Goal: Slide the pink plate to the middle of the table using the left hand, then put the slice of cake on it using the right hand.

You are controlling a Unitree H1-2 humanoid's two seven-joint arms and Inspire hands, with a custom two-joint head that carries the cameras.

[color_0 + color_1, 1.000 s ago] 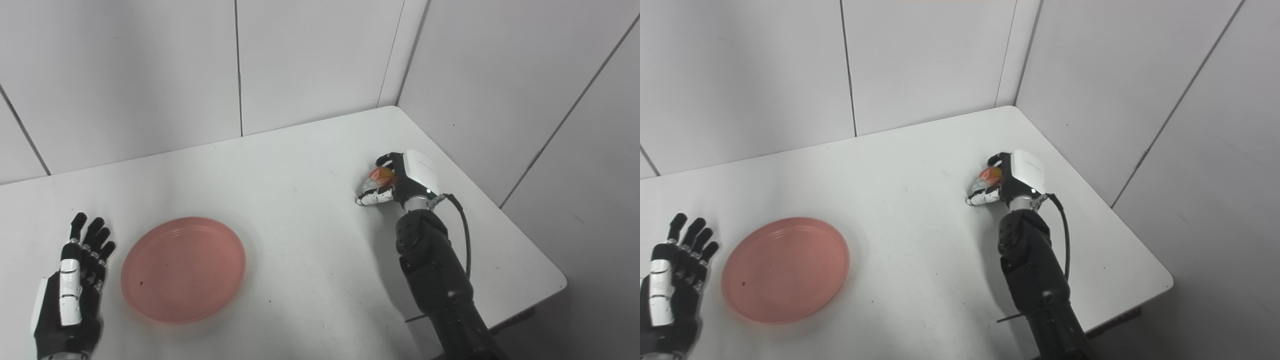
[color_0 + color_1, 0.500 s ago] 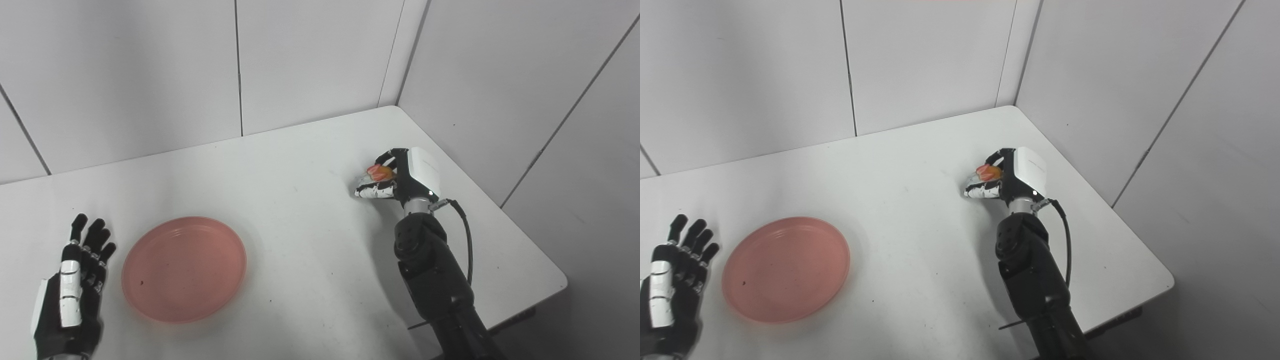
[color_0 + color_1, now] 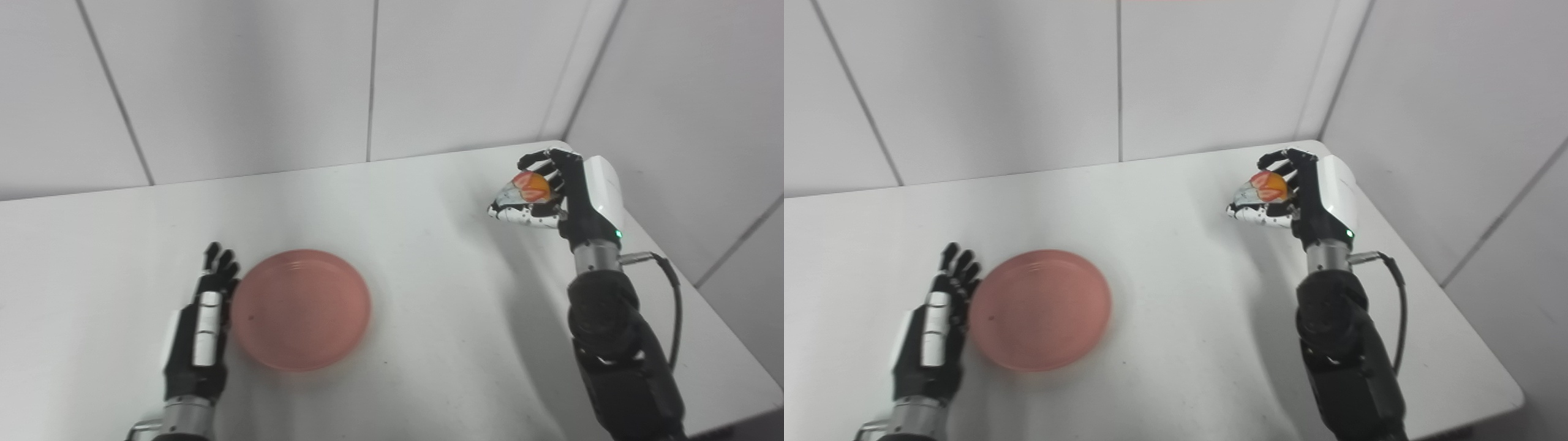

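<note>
The pink plate lies flat on the white table, left of its middle. My left hand lies open with fingers straight, its side against the plate's left rim. My right hand is shut on the slice of cake, a small white wedge with an orange and red top, and holds it up off the table near the far right corner. The same shows in the right eye view: plate, left hand, right hand, cake.
White wall panels stand behind the table and along its right side. The table's right edge runs close by my right forearm. A black cable loops from my right wrist.
The camera has turned left, shifting the whole picture right. My left hand has closed the gap to the plate's left rim. My right hand has lifted the cake off the table.
</note>
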